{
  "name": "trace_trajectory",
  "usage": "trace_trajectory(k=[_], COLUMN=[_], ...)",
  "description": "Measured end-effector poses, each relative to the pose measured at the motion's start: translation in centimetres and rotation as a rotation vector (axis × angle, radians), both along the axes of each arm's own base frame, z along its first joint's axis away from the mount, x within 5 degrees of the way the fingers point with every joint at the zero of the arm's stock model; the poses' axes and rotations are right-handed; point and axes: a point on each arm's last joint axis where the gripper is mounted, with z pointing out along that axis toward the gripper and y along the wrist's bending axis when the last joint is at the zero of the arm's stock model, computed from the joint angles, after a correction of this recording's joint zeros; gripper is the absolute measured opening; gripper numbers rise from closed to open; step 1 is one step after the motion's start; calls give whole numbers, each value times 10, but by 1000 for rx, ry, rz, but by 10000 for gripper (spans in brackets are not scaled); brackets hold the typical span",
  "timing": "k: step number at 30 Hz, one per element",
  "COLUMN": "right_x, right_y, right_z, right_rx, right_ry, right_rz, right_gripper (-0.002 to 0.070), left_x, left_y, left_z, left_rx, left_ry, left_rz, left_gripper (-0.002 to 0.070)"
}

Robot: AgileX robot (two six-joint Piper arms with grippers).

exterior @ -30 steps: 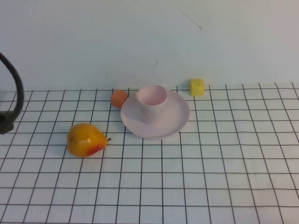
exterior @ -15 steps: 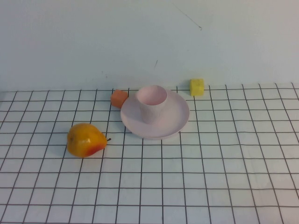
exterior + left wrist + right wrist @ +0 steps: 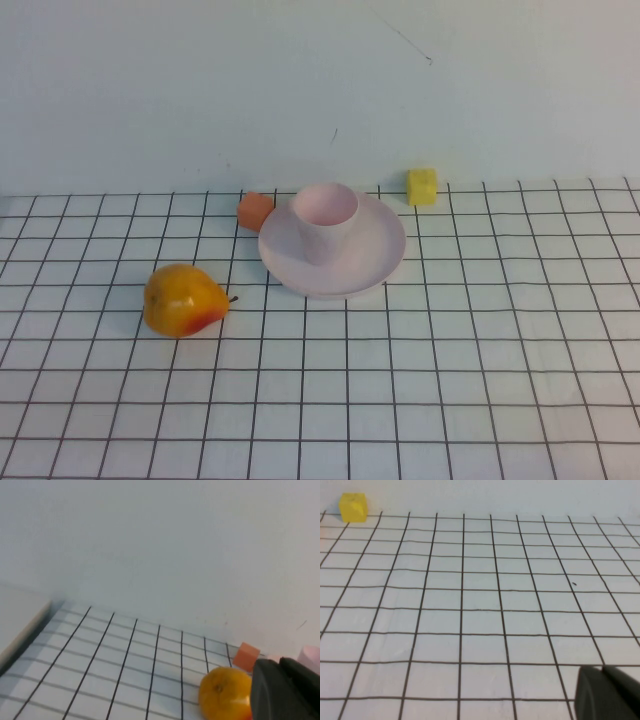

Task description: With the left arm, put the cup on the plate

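Left arm and its looping cable, visible at the high view's left edge a second ago, have gone out of that view; cup, plate and the other objects sit where they were. High view now shows neither arm. Cup stands upright on the plate, toward the plate's far-left part, its lower front wall hard to separate from the plate since both are the same pale pink. Left tool shows only as a dark block at the corner of the left wrist view, cut off by the frame edge; cannot tell if its fingers are apart or together, and nothing is seen held in it. Right tool is likewise a dark corner block in the right wrist view, over bare grid well away from the objects; its state can't be read either. In the left wrist view the pear is partly hidden behind the left tool, the orange cube sits just beyond it, and a sliver of pink at the frame edge is too cropped to say whether it is cup or plate. Count on the gridded desk: one cup, one plate, one pear lying on its side left of the plate, one orange cube just beside the plate's far-left rim, one yellow cube near the far-right rim, also seen in the right wrist view.
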Motion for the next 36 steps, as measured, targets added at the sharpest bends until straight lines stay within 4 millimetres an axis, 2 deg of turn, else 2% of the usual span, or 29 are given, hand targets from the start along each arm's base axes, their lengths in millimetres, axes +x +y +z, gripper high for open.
trace_trajectory(k=[5, 9, 19, 36], right_x=[0, 0, 0, 0], right_y=[0, 0, 0, 0], right_z=[0, 0, 0, 0], right_rx=[0, 0, 0, 0], right_ry=[0, 0, 0, 0], right_rz=[0, 0, 0, 0], right_gripper=[-2, -2, -2, -2], left_x=[2, 0, -1, -1], left_y=[1, 0, -4, -5], left_z=[-48, -64, -65, -65], left_rx=[-48, -42, 144, 168], left_ry=[98, 227, 239, 237], left_rz=[29, 20, -82, -108], left_gripper=[-1, -1, -1, -1])
